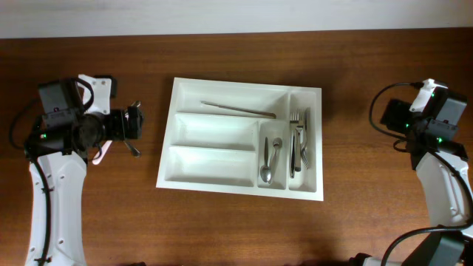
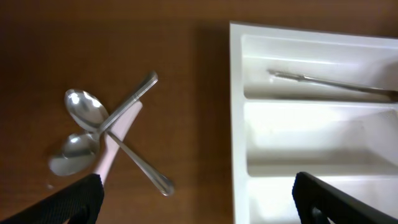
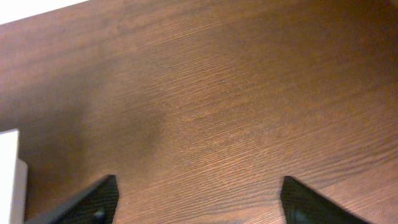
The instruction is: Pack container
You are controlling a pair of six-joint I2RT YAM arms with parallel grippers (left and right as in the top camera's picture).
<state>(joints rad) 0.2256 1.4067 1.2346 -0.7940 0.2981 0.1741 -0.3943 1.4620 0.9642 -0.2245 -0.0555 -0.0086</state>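
At the left of the overhead frame the left tool [image 1: 134, 124] hangs over loose cutlery on the desk [image 1: 236, 222]. Its wrist view shows two crossed spoons [image 2: 102, 124] lying over a pale pinkish handle [image 2: 111, 152] of a kind I cannot tell. This tool is spread wide and empty, touching nothing.

In the centre lies the container [image 1: 214, 131], flat on the desk just right of those spoons. A slim metal utensil [image 1: 238, 109] lies in its top long compartment, two packed spoons [image 1: 267, 162] in the inner upright one, and forks [image 1: 298, 137] in the rightmost. It looks like light, stiff moulded plastic with slick walls. The outer rim or a divider wall is probably the best place to hold it, and it should be kept level, since tilting would likely send the cutlery sliding.

At the right, well apart from the container, the right tool [image 3: 199, 183] hovers over bare desk. Its fingers are parted wide and hold nothing.
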